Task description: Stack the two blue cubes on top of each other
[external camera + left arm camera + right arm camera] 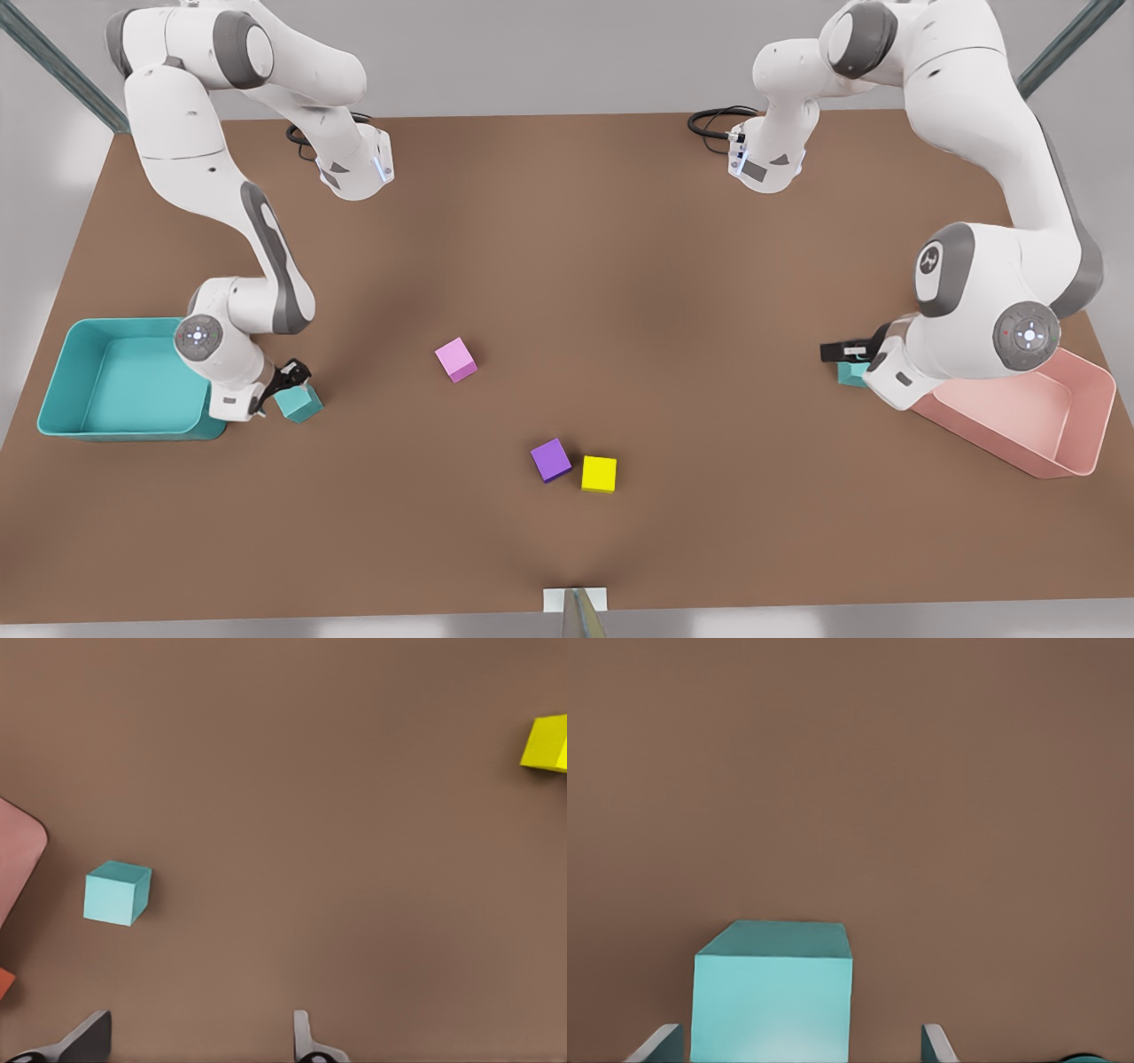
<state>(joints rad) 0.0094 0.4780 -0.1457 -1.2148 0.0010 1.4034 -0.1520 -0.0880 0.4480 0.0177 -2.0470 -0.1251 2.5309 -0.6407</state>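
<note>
From the front view we look steeply down on the brown table (567, 266) from high over the edge opposite the arms' bases, far enough back to take in both arms and both bins. Our left wrist view rides the arm on the front view's right, beside the pink bin (1054, 425), and faces down from some height; it shares with the front view a teal cube (116, 893), the yellow cube (545, 742) and that bin's corner. Our right wrist view rides the arm on the front view's left, low and close behind the other teal cube (772, 1001), which the front view shows beside the teal bin (80, 390)
</note>
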